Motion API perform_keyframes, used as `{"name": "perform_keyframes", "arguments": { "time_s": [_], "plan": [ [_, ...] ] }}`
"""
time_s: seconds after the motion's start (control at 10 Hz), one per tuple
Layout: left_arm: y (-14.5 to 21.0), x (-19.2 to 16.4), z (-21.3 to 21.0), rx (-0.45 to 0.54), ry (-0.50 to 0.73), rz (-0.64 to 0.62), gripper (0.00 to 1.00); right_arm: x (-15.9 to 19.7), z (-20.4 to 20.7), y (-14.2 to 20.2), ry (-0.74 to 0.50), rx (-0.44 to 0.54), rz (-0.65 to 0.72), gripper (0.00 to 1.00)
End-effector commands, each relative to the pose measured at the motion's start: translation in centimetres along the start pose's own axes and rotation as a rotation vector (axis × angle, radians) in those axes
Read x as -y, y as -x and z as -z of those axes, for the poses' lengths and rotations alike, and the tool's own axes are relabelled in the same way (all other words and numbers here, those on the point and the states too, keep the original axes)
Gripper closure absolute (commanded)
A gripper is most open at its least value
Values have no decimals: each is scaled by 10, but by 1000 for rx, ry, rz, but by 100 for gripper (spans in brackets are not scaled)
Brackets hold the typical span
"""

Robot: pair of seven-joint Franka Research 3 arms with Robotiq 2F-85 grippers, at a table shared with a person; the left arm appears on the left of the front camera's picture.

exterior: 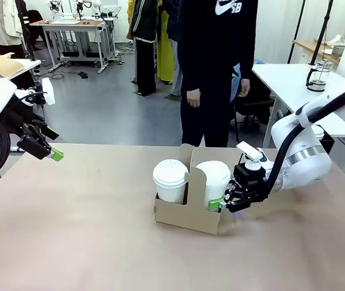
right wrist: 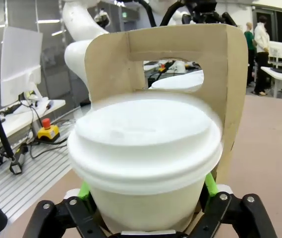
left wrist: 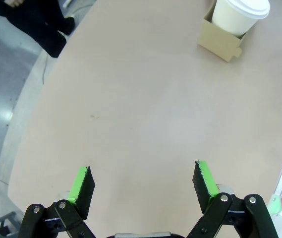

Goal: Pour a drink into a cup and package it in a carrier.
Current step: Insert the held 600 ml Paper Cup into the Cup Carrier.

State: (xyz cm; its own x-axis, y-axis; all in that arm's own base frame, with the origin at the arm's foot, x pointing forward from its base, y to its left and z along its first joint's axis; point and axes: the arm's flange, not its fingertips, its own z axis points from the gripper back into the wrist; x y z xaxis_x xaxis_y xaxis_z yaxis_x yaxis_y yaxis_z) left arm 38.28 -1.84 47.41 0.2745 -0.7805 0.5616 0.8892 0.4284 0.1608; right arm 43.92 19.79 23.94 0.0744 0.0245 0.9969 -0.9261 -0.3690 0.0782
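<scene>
The brown cardboard carrier (exterior: 187, 217) stands mid-table with two white lidded cups in its pockets. My right gripper (exterior: 222, 204) is open around the right cup (exterior: 214, 177) from the right side, low on its wall. In the right wrist view that cup (right wrist: 145, 148) sits between the green pads (right wrist: 210, 186), with the carrier's cut-out handle (right wrist: 180, 44) behind it. The left cup (exterior: 170, 179) stands free. My left gripper (exterior: 54, 154) hangs open above the table's far left; its wrist view shows open fingers (left wrist: 143, 181) over bare table, with the carrier (left wrist: 220, 42) and a cup (left wrist: 240, 15) far off. The dark drink is out of view.
A person in black (exterior: 211, 60) stands at the far side behind the carrier, hands down. A glass press pot (exterior: 319, 76) sits on a white table at the back right. The brown table (exterior: 87, 230) spreads wide to the left of and in front of the carrier.
</scene>
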Motion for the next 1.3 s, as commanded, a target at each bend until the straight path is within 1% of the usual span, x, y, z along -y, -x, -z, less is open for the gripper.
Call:
{"name": "perform_keyframes", "arguments": {
  "time_s": [0.0, 0.2, 0.3, 0.6, 0.7, 0.8, 0.9, 1.1, 1.2],
  "plan": [
    [0, -1, -1, 17, 9, -12, 0, 1, -2, -10, -18, -69, -64, 0],
    [0, -1, -1, 17, 9, -12, 0, 1, -5, -20, -13, -112, -49, 0],
    [0, -1, -1, 17, 9, -12, 0, 0, -14, -31, 9, -134, -46, 0],
    [0, -1, -1, 17, 9, -12, 0, -7, -42, -63, 91, -212, -33, 0],
    [0, -1, -1, 17, 9, -12, 0, -12, -56, -76, 147, -242, -16, 0],
    [0, -1, -1, 17, 9, -12, 0, -20, -74, -93, 221, -278, 2, 0],
    [0, -1, -1, 17, 9, -12, 0, -35, -96, -119, 336, -313, 37, 0],
    [0, -1, -1, 17, 9, -12, 0, -77, -146, -176, 604, -385, 261, 0],
    [0, -1, -1, 17, 9, -12, 0, -98, -168, -195, 731, -424, 399, 0]
  ]
}}
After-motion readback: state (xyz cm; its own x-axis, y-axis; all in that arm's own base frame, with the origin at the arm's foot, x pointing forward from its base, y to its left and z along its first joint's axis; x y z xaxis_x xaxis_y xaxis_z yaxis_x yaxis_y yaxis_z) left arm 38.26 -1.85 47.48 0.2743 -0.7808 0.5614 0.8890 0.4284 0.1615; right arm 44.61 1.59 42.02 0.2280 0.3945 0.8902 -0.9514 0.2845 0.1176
